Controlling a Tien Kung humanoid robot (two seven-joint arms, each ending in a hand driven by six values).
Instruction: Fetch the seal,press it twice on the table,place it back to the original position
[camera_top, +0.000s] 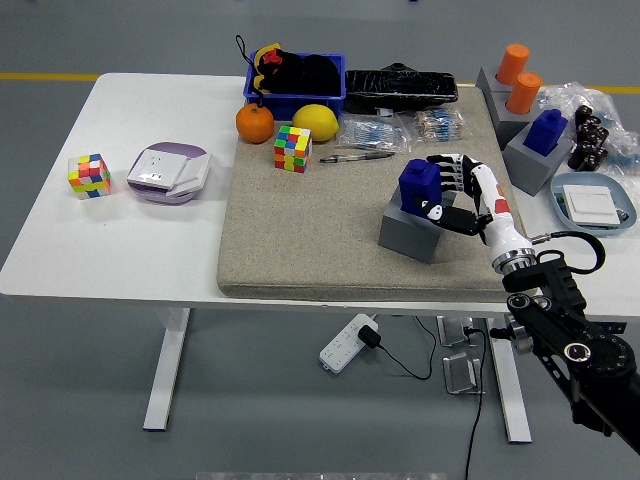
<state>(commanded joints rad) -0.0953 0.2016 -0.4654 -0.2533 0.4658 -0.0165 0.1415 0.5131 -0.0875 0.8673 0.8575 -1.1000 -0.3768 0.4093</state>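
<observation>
gripping: right hand (455, 190) has its fingers curled around the blue seal (420, 185), thumb low on the near side, so it is closed on the seal and holding it.
seal position: it sits on or just at the top of the grey holder block (410, 231); i cannot tell whether it has lifted clear yet.
key relation: seal lies just to the left of the palm, standing upright with its long axis vertical, so any lift looks to be straight up out of the block.
which arm: only the right arm is in view, reaching in from the lower right; no left arm shows.
step, as i judge it: the fetch, with both presses and the return not yet done.
landmark: the holder block rests on the beige mat (300, 230), toward the mat's right edge.
count, seals: one in hand, a second blue seal (547, 130) on another grey block right of the mat, two orange seals (518, 78) beyond it.
count, others: two colour cubes, one orange fruit (254, 123), one lemon (315, 122), one blue bin (295, 85).
</observation>
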